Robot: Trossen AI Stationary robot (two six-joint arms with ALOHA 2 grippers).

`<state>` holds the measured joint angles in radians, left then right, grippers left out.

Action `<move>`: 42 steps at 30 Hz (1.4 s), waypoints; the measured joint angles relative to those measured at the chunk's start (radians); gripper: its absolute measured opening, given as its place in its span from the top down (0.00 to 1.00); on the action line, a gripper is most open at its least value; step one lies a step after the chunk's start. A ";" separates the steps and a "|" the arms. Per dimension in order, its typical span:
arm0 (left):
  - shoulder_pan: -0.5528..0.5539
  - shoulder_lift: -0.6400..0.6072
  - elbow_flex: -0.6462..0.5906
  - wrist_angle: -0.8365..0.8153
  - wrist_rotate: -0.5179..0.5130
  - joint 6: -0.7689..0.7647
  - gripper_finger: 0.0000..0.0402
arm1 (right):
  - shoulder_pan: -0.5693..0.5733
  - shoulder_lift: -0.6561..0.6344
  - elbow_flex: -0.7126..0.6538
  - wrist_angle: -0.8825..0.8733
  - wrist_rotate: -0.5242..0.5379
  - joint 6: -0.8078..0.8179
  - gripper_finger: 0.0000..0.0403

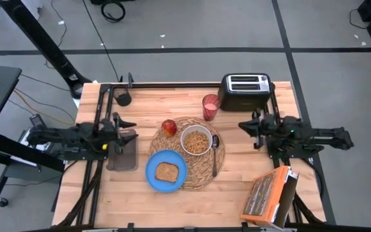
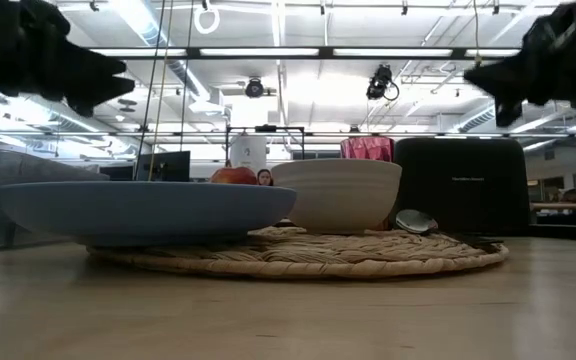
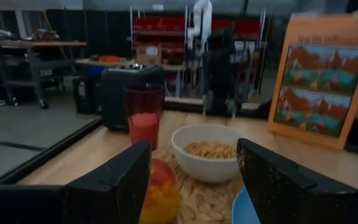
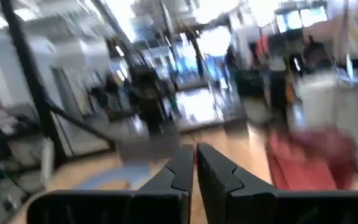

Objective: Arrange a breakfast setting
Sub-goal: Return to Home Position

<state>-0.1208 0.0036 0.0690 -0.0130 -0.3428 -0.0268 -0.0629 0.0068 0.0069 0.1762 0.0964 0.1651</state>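
The round woven placemat (image 1: 201,174) lies mid-table. On it stand the white bowl (image 1: 196,140) holding cereal, the blue plate (image 1: 154,173) with the toast slice (image 1: 167,171), the red apple (image 1: 169,127) at its far-left rim and the dark spoon (image 1: 215,153) to the right of the bowl. The pink cup (image 1: 210,107) stands on the table beyond the mat. My left gripper (image 1: 133,129) hangs open and empty left of the mat; its wrist view (image 3: 194,168) looks at the apple (image 3: 161,193) and bowl (image 3: 210,152). My right gripper (image 1: 240,125) is shut and empty right of the mat, as its wrist view (image 4: 195,168) shows.
A black toaster (image 1: 247,91) stands at the far edge, right of the cup. An orange cereal box (image 1: 269,196) stands at the near right corner. In the low view both grippers, the left (image 2: 108,75) and the right (image 2: 478,75), hang well above the tabletop.
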 joint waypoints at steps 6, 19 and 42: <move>0.000 0.004 -0.058 0.084 0.022 -0.016 0.40 | 0.049 0.039 -0.001 -0.075 0.061 0.025 0.94; 0.000 0.037 -0.059 0.060 0.139 0.057 0.40 | 0.108 0.082 -0.001 -0.125 0.112 -0.110 0.94; 0.000 0.035 -0.062 0.097 0.251 0.084 0.40 | 0.108 0.091 -0.001 -0.118 0.093 -0.082 0.94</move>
<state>-0.1207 0.0387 0.0074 0.0841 -0.0914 0.0574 0.0456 0.0982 0.0063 0.0586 0.1890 0.0830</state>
